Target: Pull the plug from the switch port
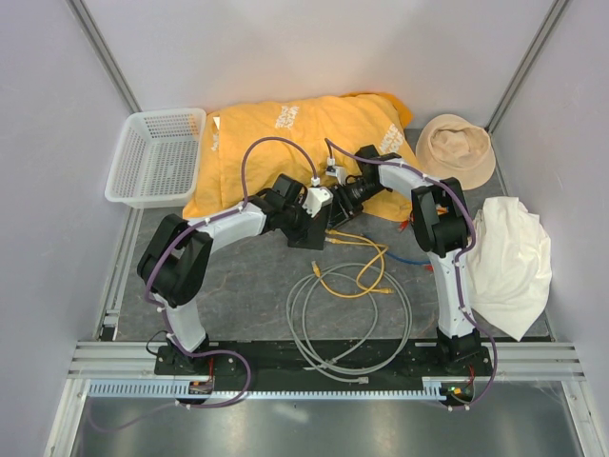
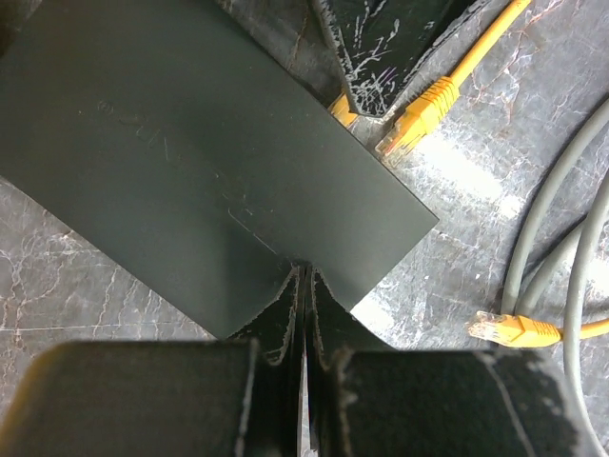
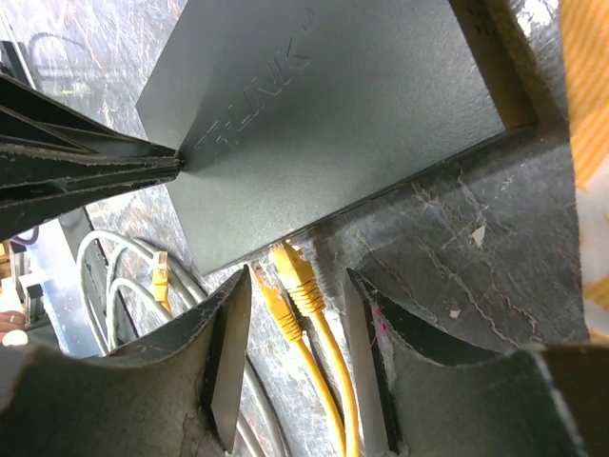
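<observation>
Where the left arm (image 1: 224, 227) and right arm (image 1: 433, 209) meet over the middle of the counter, a little toward its far edge, the top view shows the black switch (image 1: 306, 235) lying flat. Yellow cables (image 1: 357, 267) trail from it toward the near edge, over a grey cable coil (image 1: 347, 328). From the left wrist, the left gripper (image 2: 304, 295) has its fingers pressed together on the switch's broad top face, pinning it. A yellow plug (image 2: 419, 114) sits against the adjoining side, and a loose plug (image 2: 514, 328) lies apart on the bare counter. From the right wrist, the right gripper (image 3: 293, 286) stands with its fingers apart, straddling two yellow plugs at the port side and touching neither; which one is seated I cannot tell. The plug is likely light, hard plastic with a thin, brittle latch tab, and its cable is soft. It is best taken by the moulded body just behind the port and drawn straight out. The switch looks light enough to slide, so the clamp matters.
</observation>
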